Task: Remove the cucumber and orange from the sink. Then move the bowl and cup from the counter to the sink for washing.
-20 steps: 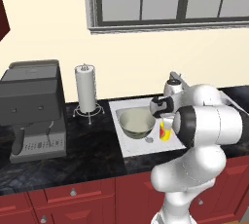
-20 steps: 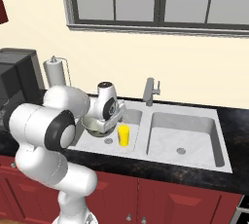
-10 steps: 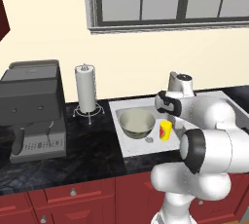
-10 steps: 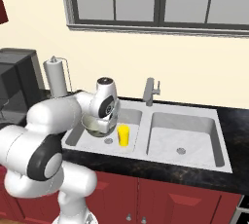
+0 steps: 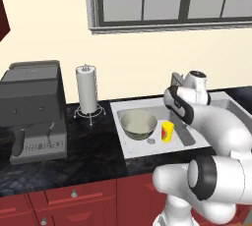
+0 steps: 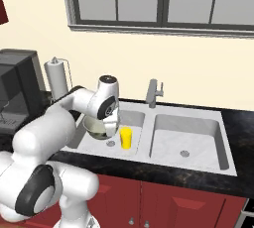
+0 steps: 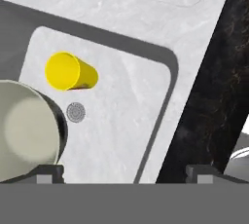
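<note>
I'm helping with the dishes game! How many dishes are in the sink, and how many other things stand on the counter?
Bowls in the sink: 1, the bowl
Cups in the sink: 1, the yellow cup
Paper towel holders on the counter: 1, the paper towel roll
Coffee machines on the counter: 1, the coffee machine
Total: 4

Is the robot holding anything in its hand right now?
No. The gripper is open and empty above the sink. The cup and bowl sit in the basin, untouched.
</note>
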